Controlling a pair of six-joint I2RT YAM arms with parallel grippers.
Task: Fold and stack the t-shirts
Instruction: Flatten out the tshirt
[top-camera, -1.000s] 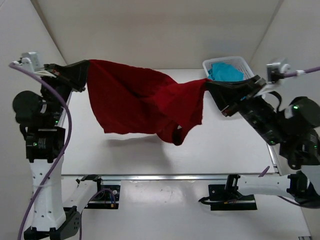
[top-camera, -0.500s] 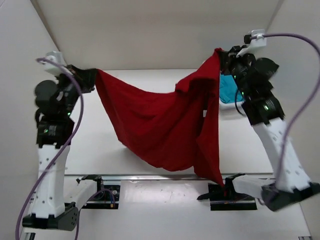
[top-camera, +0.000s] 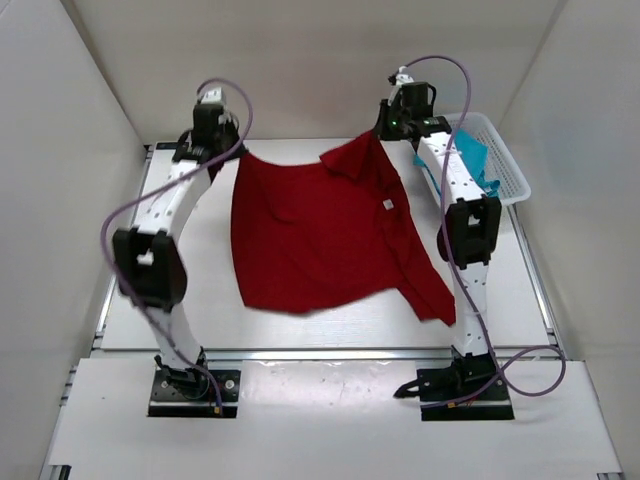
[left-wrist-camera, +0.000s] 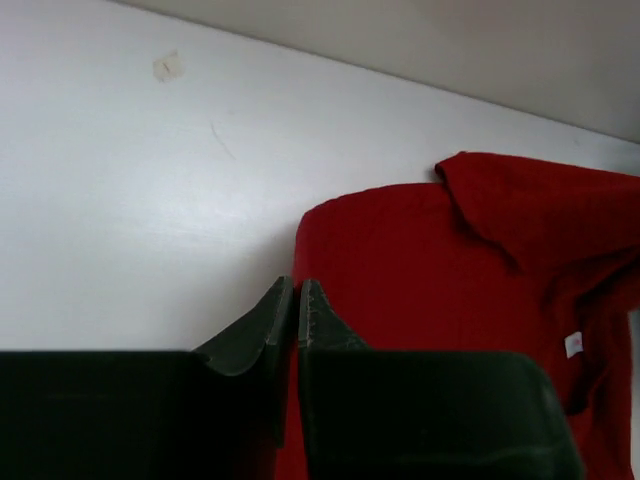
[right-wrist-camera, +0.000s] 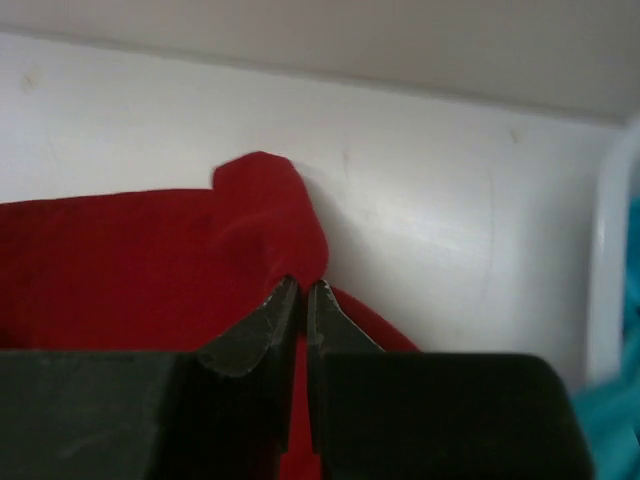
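Observation:
The dark red t-shirt (top-camera: 320, 225) hangs spread over the table, its far edge stretched between my two grippers. My left gripper (top-camera: 228, 153) is shut on the shirt's far left corner; in the left wrist view the gripper (left-wrist-camera: 296, 285) pinches the edge of the red cloth (left-wrist-camera: 450, 260). My right gripper (top-camera: 383, 132) is shut on the far right corner, where a fold of red cloth (right-wrist-camera: 150, 250) bunches up at the closed gripper (right-wrist-camera: 302, 283). A sleeve trails toward the near right. A teal-blue t-shirt (top-camera: 468, 158) lies in the basket.
The white mesh basket (top-camera: 507, 180) stands at the back right, close beside the right arm; its rim (right-wrist-camera: 605, 270) shows in the right wrist view. Both arms reach far out toward the back wall. White walls close in the table on three sides.
Both arms have swung from a raised pose out to the table's far side. The red shirt, hanging in the air before, now hangs lower, spread over the table.

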